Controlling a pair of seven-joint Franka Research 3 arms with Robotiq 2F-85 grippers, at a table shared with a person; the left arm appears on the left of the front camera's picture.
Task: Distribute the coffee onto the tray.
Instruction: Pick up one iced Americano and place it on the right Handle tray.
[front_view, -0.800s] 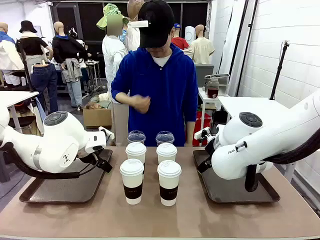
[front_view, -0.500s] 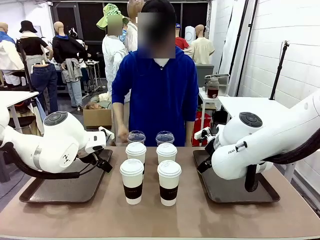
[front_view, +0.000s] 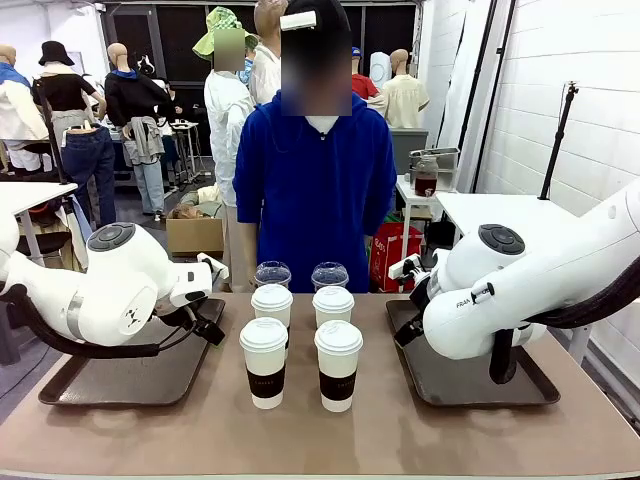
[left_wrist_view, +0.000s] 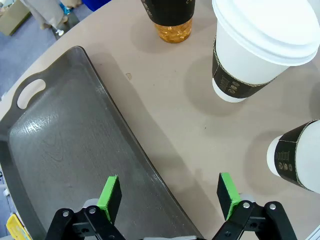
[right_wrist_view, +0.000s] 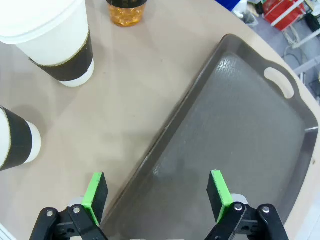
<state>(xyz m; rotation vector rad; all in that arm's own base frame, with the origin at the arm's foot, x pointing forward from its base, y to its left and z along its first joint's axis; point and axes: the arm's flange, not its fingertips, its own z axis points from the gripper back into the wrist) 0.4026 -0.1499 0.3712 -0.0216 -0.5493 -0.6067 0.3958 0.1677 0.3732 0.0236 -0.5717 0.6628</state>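
Observation:
Four white lidded coffee cups with brown sleeves (front_view: 264, 362) stand in a square at the table's middle. Behind them are two clear dome-lidded cups (front_view: 272, 273). A dark tray (front_view: 130, 375) lies to the left and a second tray (front_view: 470, 385) to the right. My left gripper (left_wrist_view: 168, 196) is open and holds nothing; it hangs over the inner rim of the left tray (left_wrist_view: 60, 150), with a white cup (left_wrist_view: 260, 45) ahead. My right gripper (right_wrist_view: 157, 194) is also open with nothing in it, above the edge of the right tray (right_wrist_view: 240, 125), with a white cup (right_wrist_view: 55, 40) nearby.
A person in a blue top (front_view: 315, 190) stands at the far side of the table, just behind the cups. Bare tabletop (front_view: 320, 440) runs along the front edge. Both trays carry nothing.
The person's hand dropped from chest height toward the cups, and the hands are now out of sight. Neither arm nor any cup has moved.

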